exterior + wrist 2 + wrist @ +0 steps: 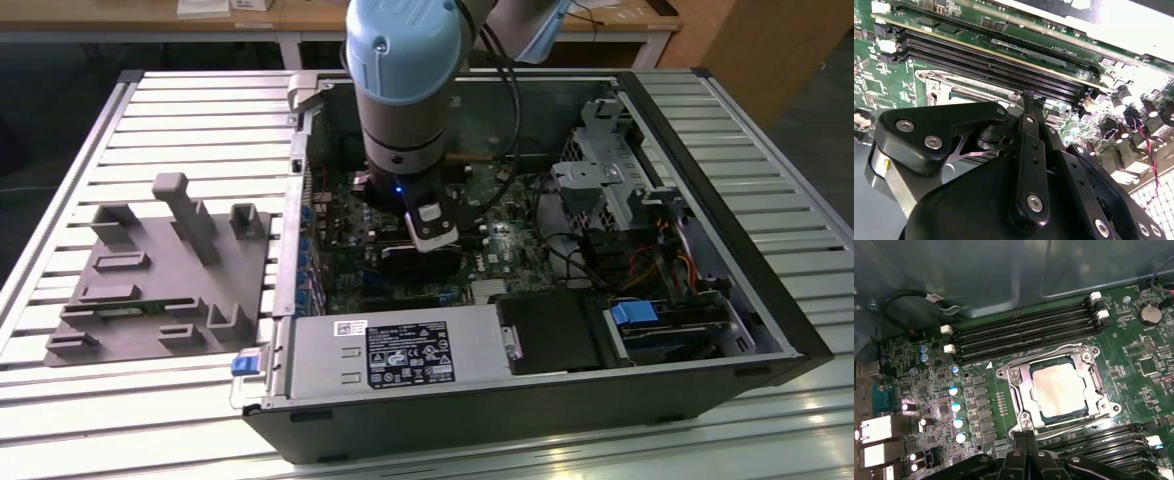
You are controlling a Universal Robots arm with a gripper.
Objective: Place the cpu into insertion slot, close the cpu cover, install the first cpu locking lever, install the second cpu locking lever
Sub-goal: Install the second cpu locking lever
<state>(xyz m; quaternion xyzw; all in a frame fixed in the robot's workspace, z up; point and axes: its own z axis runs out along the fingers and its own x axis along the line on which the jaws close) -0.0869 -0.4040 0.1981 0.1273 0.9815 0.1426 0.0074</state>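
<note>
Now pale square cpu (1059,389) under silver cpu cover (1026,392).

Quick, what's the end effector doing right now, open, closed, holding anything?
End effector: closed, fingers together and holding nothing, low over the motherboard beside the cpu, which sits in its socket under the cover.

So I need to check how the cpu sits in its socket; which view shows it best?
The first wrist view: the cpu lies face-up, framed by the cpu cover. In the second wrist view the gripper blocks most of it. In the exterior view the arm hides it.
</note>
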